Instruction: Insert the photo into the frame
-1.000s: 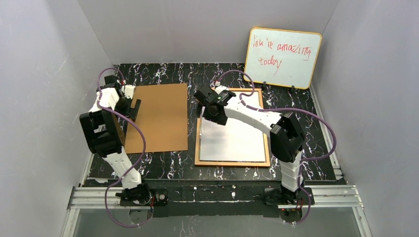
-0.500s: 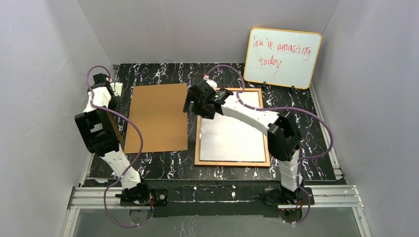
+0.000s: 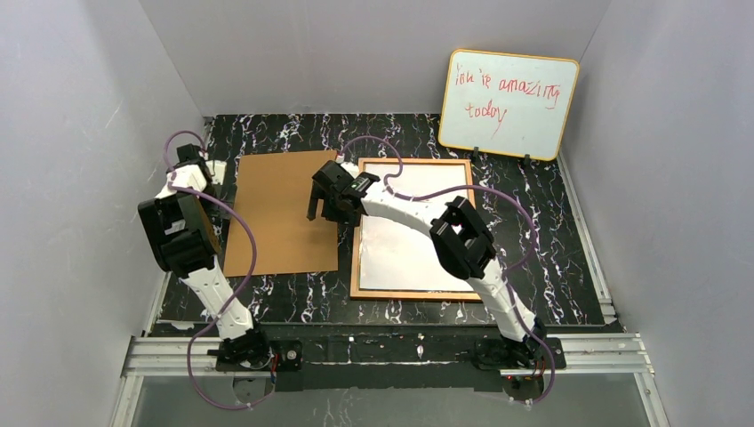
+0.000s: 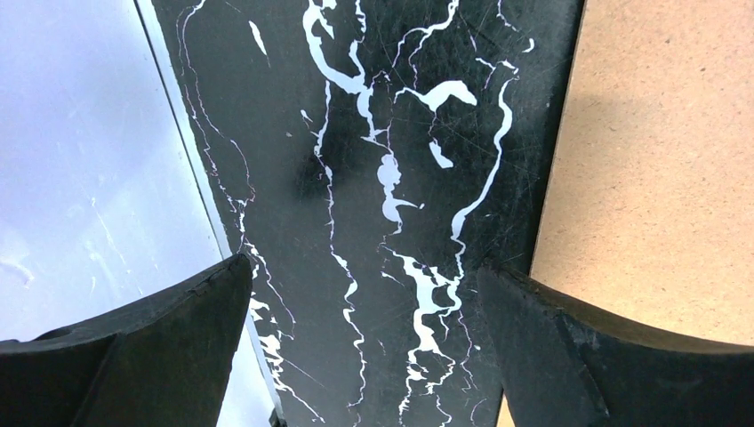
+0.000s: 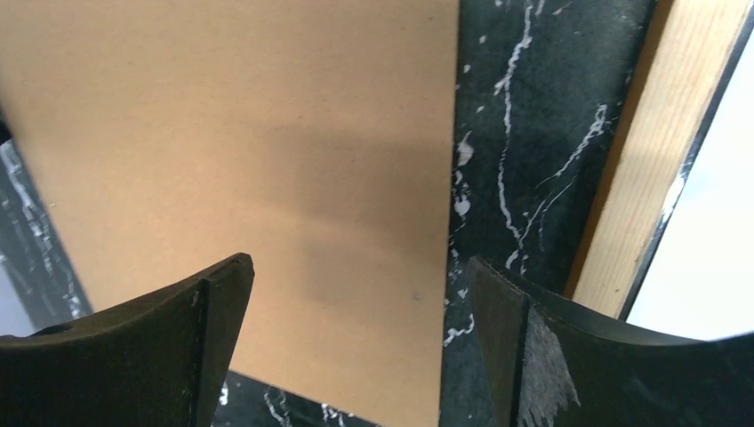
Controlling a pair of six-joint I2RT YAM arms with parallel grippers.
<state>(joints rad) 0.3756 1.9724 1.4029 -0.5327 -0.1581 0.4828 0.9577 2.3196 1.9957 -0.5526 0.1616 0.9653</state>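
Right wrist: my right pincer (image 5: 356,271), spread and empty, hangs over the board (image 5: 222,133) edge, frame (image 5: 640,160) to its right. My left pincer (image 4: 364,267) is spread over bare counter (image 4: 373,133).

This is a robotics lab test cell, not a home or a shop; plain pale walls (image 3: 80,133) box the space in on three sides, bare of any furnishing; the table (image 3: 293,298) is covered in black sheet with white marble veining (scuffed and scratched in the wrist views); an aluminium rail (image 3: 382,351) runs along its near edge, with the left arm (image 3: 182,236) and the right arm (image 3: 462,240) bolted to it side by side; purple cables (image 3: 240,249) loop loose along both arms; a yellow-edged whiteboard (image 3: 507,102) with red handwriting leans at the back right corner.
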